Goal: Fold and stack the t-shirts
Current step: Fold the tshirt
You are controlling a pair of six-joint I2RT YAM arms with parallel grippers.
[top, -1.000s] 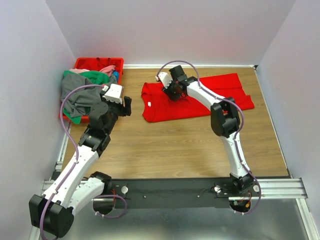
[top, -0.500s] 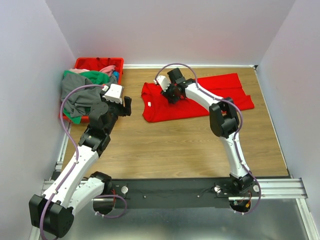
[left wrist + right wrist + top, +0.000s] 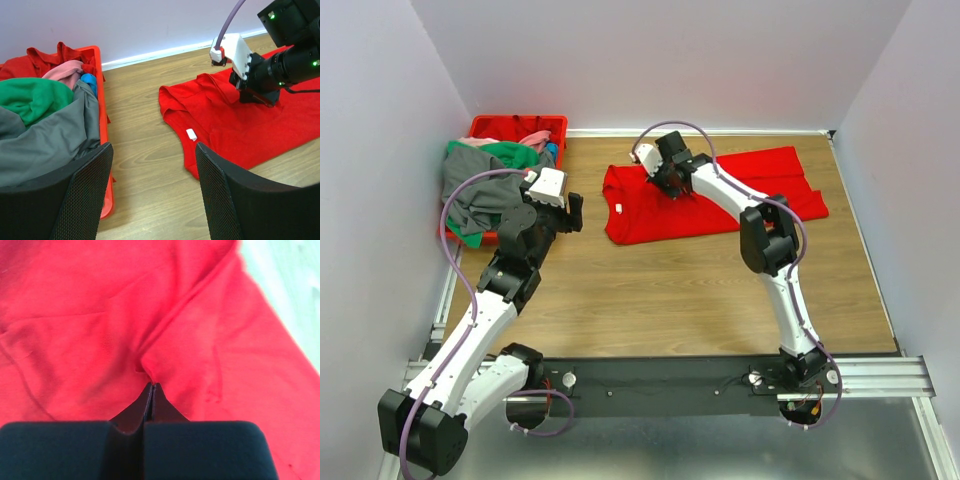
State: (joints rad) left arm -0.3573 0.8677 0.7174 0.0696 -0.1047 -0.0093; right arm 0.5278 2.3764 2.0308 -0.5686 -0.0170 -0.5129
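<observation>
A bright red t-shirt (image 3: 720, 205) lies spread on the wooden table, its white neck label (image 3: 191, 134) facing the left arm. My right gripper (image 3: 665, 180) presses down on the shirt's left part, shut on a small pinched fold of the red cloth (image 3: 150, 372). Other t-shirts are heaped at the red crate: grey (image 3: 480, 195), green (image 3: 505, 152) and pink (image 3: 532, 138). My left gripper (image 3: 154, 147) hangs open over bare wood between the crate and the red t-shirt (image 3: 235, 125), holding nothing.
The red plastic crate (image 3: 485, 125) stands in the back left corner, with the grey shirt spilling over its near wall (image 3: 105, 125). White walls close the table on three sides. Bare wood lies in front of the red shirt.
The right gripper's jaws have closed on a fold of the red t-shirt, after a slight shift over it. The left arm has not moved.
</observation>
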